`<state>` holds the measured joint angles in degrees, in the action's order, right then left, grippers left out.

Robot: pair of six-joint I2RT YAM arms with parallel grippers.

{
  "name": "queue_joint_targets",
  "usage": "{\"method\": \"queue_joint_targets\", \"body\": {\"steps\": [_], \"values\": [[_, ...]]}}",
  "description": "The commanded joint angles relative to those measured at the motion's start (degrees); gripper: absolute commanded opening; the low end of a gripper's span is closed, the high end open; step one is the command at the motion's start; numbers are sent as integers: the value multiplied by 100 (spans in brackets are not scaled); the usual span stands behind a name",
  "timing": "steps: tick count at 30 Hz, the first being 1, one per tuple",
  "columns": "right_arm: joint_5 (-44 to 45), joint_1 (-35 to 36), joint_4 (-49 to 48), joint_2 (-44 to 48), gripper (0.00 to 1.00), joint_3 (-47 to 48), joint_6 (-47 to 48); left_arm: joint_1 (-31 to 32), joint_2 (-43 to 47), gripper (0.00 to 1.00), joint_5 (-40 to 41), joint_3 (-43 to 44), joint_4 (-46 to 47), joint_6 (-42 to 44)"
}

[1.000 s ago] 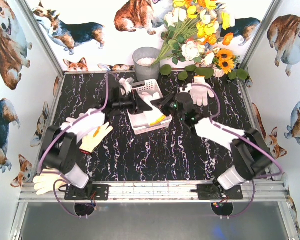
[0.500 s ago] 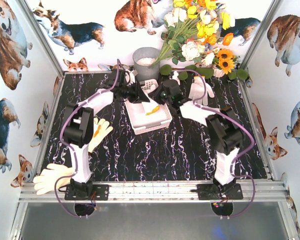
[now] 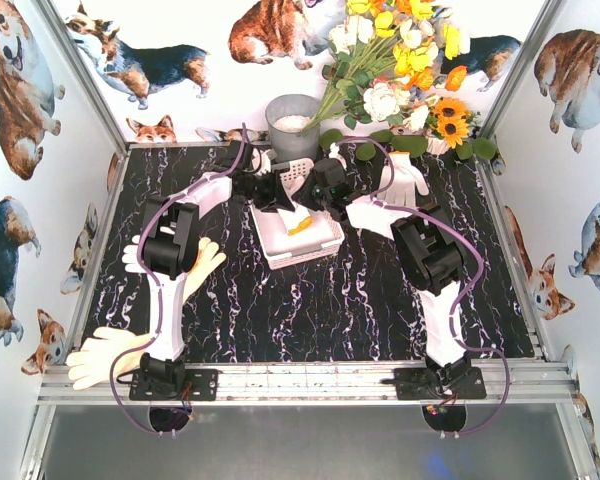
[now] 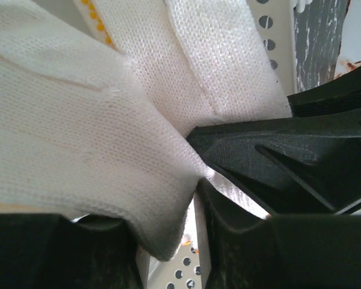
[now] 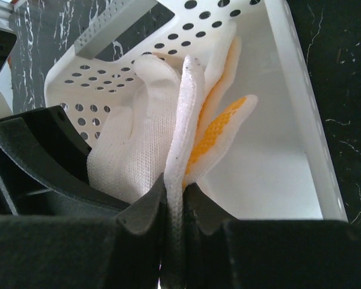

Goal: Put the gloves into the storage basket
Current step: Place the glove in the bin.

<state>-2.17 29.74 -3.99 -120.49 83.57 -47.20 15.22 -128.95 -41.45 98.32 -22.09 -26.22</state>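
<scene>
Both arms reach to the storage basket (image 3: pixel 280 245), which sits mid-worktop (image 3: pixel 330 310) toward the back edge, just in front of the grey bucket (image 3: pixel 292 125).

Right gripper (image 5: pixel 174 192): jaws closed down tight on a thin white edge of the orange-palmed glove (image 5: pixel 216 132). The glove hangs from the jaws inside the basket, its fingers pointing toward the perforated far wall. Basket floor beside it is bare white plastic.

Left gripper (image 4: pixel 189 223): jaws a little apart. A fold of the white glove (image 4: pixel 78 138) sits between them, pressed against one finger, with a thin gap on the other side. Can't tell if it's actually pinched. That glove fills most of the left wrist view, with an orange-stitched edge at the top. The basket's perforated wall shows behind and below it, so it's over the basket at its back left.

Other gloves, all outside the basket:
- one flat on the worktop near the back right corner (image 3: pixel 405 180), beside the flowers (image 3: pixel 400 70)
- a yellow-palmed one near the left edge (image 3: pixel 202 262), partly under the left arm
- one at the near left corner (image 3: pixel 105 352), lying across the aluminium rail (image 3: pixel 310 385)
</scene>
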Motion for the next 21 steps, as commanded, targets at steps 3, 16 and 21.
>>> {"method": "queue_joint_targets", "body": {"steps": [3, 16, 21], "values": [[-311, 177, -10, 244, 0, -71, 88, -46, 119, 33, 446, -188, 10, 312], [572, 436, 480, 356, 0, -229, -38, -46, 1008, 71, 936, -463, -397, 452], [753, 561, 537, 342, 0, -267, -132, -46, 1319, 75, 965, -503, -533, 482]]}}
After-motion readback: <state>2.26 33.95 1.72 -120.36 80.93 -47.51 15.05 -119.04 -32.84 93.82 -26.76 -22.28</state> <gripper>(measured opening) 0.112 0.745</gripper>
